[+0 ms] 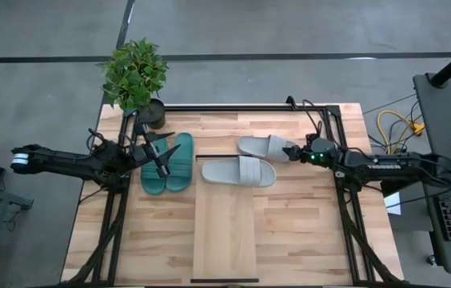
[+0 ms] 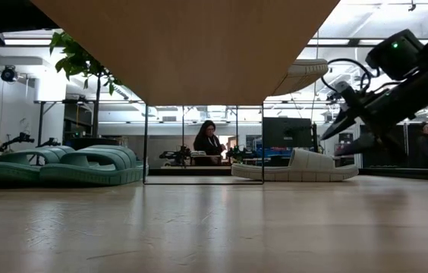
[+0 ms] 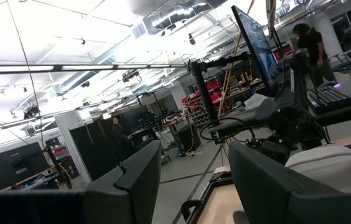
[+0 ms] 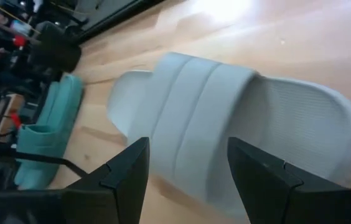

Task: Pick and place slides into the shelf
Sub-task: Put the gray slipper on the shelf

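We work on a butcher-block tabletop [image 1: 305, 240] framed by dark rails, a potted plant [image 1: 135, 74] at its far left corner and a busy workshop beyond. All four slides lie at the far half: the teal pair [image 1: 168, 163] side by side on the left, one grey slide [image 1: 239, 172] across the far end of the shelf [image 1: 224, 232], the other grey slide [image 1: 265, 147] just behind it. We judge them light and rubbery — soft enough to flex, grippy rather than slick — so the raised strap or a side wall looks the best hold. The right gripper [image 1: 293, 152] hangs over the far grey slide with fingers spread and nothing held; its wrist view shows the strap between the fingers [image 4: 118, 180]. The left gripper [image 1: 155, 154] sits over the teal pair, fingers apart — empty. The shelf panel's near length is bare, giving open room; the rails and plant crowd the far edge.
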{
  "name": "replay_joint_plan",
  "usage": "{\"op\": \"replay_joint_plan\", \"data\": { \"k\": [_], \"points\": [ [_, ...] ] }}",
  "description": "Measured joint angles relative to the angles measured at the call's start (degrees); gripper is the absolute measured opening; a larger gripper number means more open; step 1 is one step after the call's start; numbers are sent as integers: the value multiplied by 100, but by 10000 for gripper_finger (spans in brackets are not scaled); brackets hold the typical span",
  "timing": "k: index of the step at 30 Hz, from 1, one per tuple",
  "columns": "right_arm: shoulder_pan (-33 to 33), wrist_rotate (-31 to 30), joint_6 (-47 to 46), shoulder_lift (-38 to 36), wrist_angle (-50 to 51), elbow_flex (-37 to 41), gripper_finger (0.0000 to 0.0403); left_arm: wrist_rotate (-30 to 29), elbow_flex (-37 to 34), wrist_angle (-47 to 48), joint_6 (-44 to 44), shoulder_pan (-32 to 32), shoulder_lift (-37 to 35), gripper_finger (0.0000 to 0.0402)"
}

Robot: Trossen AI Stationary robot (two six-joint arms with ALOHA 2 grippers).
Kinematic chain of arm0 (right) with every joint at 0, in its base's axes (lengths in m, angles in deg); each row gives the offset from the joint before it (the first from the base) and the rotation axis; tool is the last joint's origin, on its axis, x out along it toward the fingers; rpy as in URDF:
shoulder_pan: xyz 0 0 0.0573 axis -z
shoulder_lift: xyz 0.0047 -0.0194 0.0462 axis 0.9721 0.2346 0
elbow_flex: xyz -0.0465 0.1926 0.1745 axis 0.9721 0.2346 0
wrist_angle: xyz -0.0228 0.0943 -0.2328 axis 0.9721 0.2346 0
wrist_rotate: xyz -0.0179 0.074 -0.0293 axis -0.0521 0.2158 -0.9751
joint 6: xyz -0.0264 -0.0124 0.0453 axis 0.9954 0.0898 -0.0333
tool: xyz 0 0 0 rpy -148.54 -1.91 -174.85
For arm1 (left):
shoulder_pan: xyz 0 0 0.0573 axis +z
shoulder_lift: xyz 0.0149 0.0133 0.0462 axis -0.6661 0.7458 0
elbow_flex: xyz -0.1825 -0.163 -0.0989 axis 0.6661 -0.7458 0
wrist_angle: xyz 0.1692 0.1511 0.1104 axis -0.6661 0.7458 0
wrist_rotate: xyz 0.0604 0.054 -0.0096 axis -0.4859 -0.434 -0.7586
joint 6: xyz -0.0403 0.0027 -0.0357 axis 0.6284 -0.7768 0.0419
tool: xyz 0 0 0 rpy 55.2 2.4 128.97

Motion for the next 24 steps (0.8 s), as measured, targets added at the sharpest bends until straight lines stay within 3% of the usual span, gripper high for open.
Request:
{"op": "replay_joint_plan", "data": {
  "k": [8, 15, 24],
  "points": [
    [0, -3, -125, 970, -450, -7, 208, 0, 0, 0, 2, 0, 2, 173],
    [0, -2, -22, 1586, -1609, -11, 208, 0, -2, 13, 7, 0, 2, 173],
    [1, -12, -7, 2423, -2011, -147, 190, 2, -2, 17, 13, 0, 2, 173]
  ]
}}
